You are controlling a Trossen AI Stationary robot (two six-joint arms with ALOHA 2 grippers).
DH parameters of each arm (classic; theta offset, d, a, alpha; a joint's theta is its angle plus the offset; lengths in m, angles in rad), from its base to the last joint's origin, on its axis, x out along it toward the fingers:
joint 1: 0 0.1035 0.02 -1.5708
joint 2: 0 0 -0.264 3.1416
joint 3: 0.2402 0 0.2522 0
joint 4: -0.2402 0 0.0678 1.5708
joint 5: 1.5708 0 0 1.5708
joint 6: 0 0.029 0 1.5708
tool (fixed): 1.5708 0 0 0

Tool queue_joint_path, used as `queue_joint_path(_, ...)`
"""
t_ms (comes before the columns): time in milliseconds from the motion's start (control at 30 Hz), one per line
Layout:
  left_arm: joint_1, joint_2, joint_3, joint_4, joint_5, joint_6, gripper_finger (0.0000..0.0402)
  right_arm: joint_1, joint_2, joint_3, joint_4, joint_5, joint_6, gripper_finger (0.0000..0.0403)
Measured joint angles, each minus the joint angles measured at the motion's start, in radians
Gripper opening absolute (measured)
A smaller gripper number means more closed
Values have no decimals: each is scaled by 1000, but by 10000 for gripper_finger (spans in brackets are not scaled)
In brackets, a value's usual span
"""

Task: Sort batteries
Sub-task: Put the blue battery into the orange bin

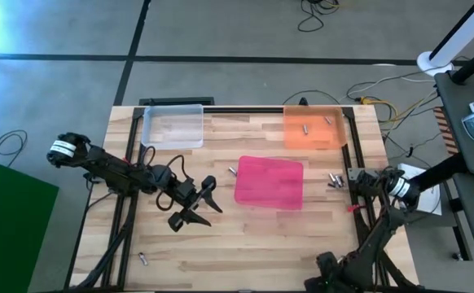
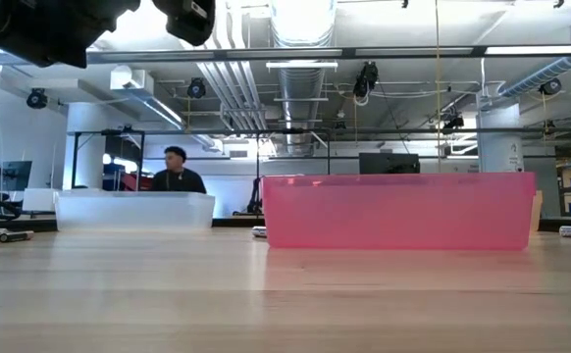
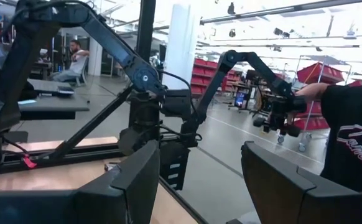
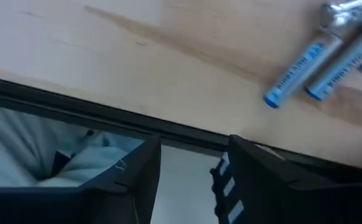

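Several small silvery batteries lie about the table. A little cluster (image 1: 333, 179) lies near the right edge, shown close in the right wrist view as blue-printed cylinders (image 4: 299, 71). Two lie in the orange tray (image 1: 304, 128), one (image 1: 231, 171) left of the pink tray, and one (image 1: 142, 259) at the near left. My left gripper (image 1: 203, 205) hovers open left of the pink tray, with nothing between its fingers (image 3: 137, 180). My right gripper (image 1: 356, 185) stands open at the table's near edge, toward the right, also with nothing in it (image 4: 193, 174).
A clear tray (image 1: 173, 126) stands at the far left, an orange tray (image 1: 335, 138) at the far right and a pink tray (image 1: 269, 195) in the middle. Black rails (image 1: 221, 110) frame the table. A person sits in the room behind (image 2: 176, 172).
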Motion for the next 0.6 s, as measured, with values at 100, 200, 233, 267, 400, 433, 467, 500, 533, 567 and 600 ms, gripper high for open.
queue_joint_path(100,-1,0,0,-1,0,-1,204,-12,-13,-2,-60,-3,-6,173)
queue_joint_path(200,-2,0,-2,-7,0,-2,204,-16,-44,-3,-126,-30,-16,173)
queue_joint_path(233,-2,0,-3,-11,0,-2,204,-16,-53,-5,-145,-43,-17,173)
queue_joint_path(267,-2,0,-3,-16,0,-1,204,-15,-56,-6,-165,-59,-18,173)
queue_joint_path(400,-2,0,-3,-15,0,20,204,-16,-61,-24,-189,-82,-41,171)
queue_joint_path(433,-2,0,-3,-15,0,26,204,-20,-61,-30,-185,-82,-43,171)
queue_joint_path(467,-2,0,-3,-15,-1,32,204,-21,-60,-36,-182,-82,-49,171)
queue_joint_path(500,-2,0,-3,-15,-3,36,204,-21,-58,-43,-176,-81,-52,171)
queue_joint_path(533,-2,0,-3,-15,-5,37,204,-22,-55,-51,-167,-79,-55,171)
queue_joint_path(567,-2,0,-3,-15,-5,38,204,-23,-53,-60,-151,-79,-55,171)
queue_joint_path(600,-2,0,-3,-14,-6,38,204,-23,-52,-71,-137,-79,-53,170)
